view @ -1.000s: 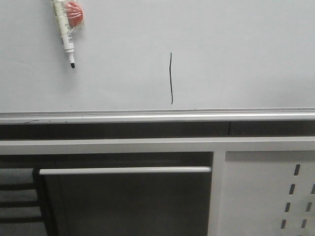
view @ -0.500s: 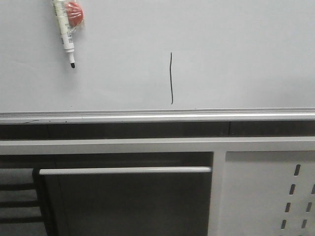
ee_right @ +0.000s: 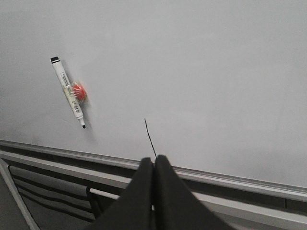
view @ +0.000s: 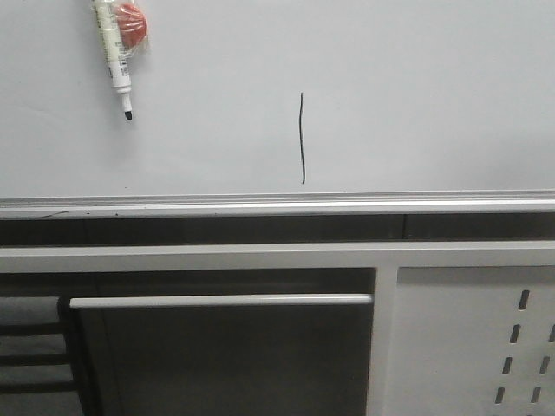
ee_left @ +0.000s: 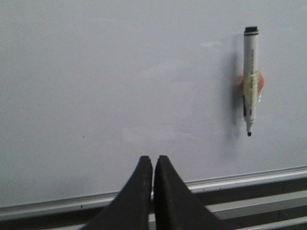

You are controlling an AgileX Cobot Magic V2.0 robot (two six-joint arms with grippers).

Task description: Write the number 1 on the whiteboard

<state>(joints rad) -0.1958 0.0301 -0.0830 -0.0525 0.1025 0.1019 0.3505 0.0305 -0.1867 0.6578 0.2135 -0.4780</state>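
Observation:
The whiteboard fills the upper front view, with a silver rail along its lower edge. The number 1 is a thin black vertical stroke near the board's middle; it also shows in the right wrist view. A white marker pen with an orange-red holder hangs uncapped at the board's upper left, tip down; it shows in the left wrist view and the right wrist view. My left gripper is shut and empty, away from the board. My right gripper is shut and empty, below the stroke.
Below the rail runs a dark gap, then a white frame bar. A white panel with slots stands at the lower right. A dark opening with a white handle bar is at the lower left.

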